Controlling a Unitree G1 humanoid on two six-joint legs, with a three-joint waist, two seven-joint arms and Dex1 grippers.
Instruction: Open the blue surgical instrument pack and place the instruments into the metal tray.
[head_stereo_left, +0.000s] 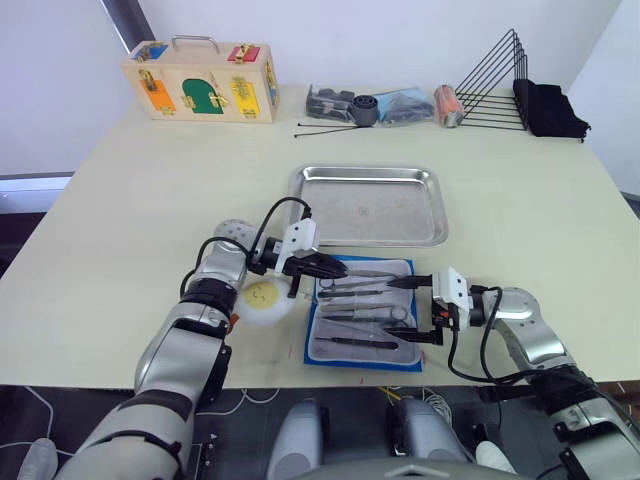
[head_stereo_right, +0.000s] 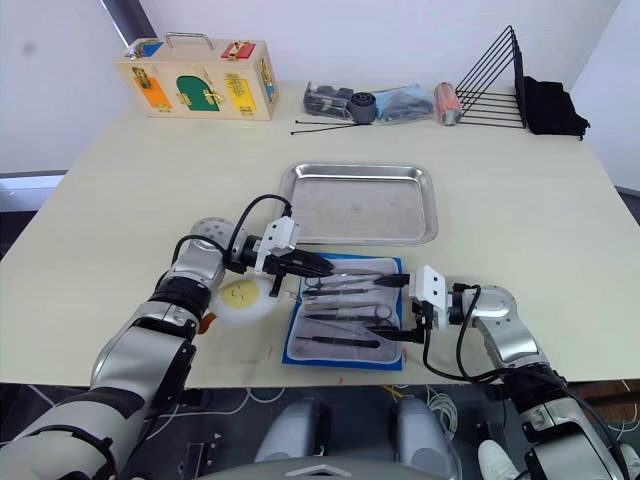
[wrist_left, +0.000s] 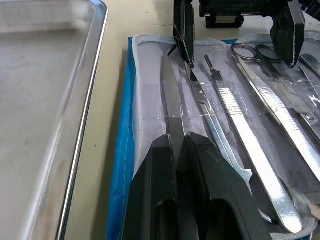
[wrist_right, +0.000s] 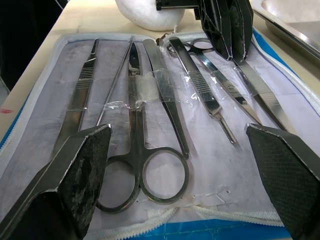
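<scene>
The pack (head_stereo_left: 365, 312) is lying open on the table (head_stereo_left: 120, 220), lining up, with the instruments (wrist_right: 150, 100) lying side by side under clear pocket strips. The tray (head_stereo_left: 369, 205) is sitting just beyond the pack, apart from it, and nothing is lying in it.

The left tool (head_stereo_left: 335, 267) is reaching over the pack's far edge, the edge nearest the tray. Its 2 fingers (wrist_left: 165, 190) are pressing together on 1 flat straight instrument, the outermost one on the tray side. The other instruments are lying just beside that tool, toward the near edge of the pack; 2 pairs of scissors with ring handles (wrist_right: 145, 175) are among them.

The right tool (head_stereo_left: 408, 312) is hovering over the opposite end of the pack, pointing at the left tool. Its fingers (wrist_right: 75, 170) are spreading wide, with the instruments' ends lying between them, and they are not gripping anything.

A white egg-shaped toy (head_stereo_left: 262, 298) with a yellow smiley face is resting just behind the left tool, a little apart from the pack's end.

No readable writing is showing on the pack, the tray or the instruments.
</scene>
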